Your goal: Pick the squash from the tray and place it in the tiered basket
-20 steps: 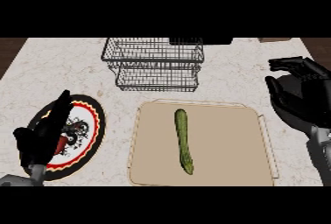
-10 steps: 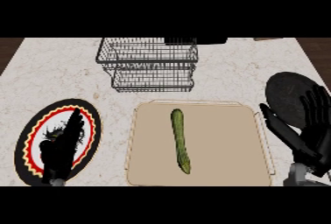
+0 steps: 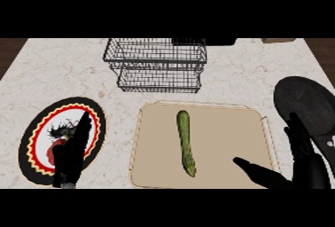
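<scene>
squash (image 3: 186, 142): long, green, lengthwise on tan tray (image 3: 222, 116) | wire tiered basket (image 3: 157, 64): behind tray

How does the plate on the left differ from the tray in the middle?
The plate is round, black-rimmed with a red and yellow pattern; the tray is plain tan and rectangular. The plate lies under the left hand; the tray carries the green squash. Both lie flat on the counter.

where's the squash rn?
Head view: the squash lies lengthwise on the tray, slightly left of its centre, below the wire basket. The plate is to its left and the right hand to its lower right.
</scene>
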### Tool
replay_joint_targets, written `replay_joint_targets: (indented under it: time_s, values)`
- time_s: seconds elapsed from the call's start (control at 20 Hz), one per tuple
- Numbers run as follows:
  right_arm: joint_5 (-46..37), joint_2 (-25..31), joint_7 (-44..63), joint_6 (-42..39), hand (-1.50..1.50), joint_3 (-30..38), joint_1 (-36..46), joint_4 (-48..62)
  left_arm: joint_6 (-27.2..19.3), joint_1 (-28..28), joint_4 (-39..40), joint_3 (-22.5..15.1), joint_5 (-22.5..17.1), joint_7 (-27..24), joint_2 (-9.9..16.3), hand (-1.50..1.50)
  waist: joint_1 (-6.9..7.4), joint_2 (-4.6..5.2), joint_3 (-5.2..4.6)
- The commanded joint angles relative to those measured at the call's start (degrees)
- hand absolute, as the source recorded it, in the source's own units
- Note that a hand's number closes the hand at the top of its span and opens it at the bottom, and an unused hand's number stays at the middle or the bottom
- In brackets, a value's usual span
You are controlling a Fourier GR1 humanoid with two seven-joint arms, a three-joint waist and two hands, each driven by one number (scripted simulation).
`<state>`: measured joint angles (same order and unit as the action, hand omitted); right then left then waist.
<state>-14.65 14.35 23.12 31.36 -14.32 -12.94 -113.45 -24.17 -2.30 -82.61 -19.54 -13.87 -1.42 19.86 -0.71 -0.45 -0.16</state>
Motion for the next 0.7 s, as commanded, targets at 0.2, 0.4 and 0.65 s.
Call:
replay_joint_targets:
  time_s: [0.2, 0.4, 0.65]
  values:
    - [-17.7, 11.7, 27.2, -12.8, -1.50, -7.4, 1.5, -7.9, -0.2, -0.1, 2.9, -1.0, 1.1, 0.7, -0.9, 0.00, 0.96, 0.64, -0.59]
    - [-29.9, 6.6, 43.1, -16.9, -1.50, -13.6, 7.5, -9.8, 0.4, 1.0, 2.1, -0.7, 0.8, 2.7, -0.5, 0.00, 1.51, 0.52, -0.27]
    - [-38.6, -3.3, 55.6, -25.7, -1.50, -16.7, 19.1, -6.7, 0.6, -1.7, 3.7, -0.8, 1.5, -1.8, -2.1, 0.00, 2.06, 0.57, -0.14]
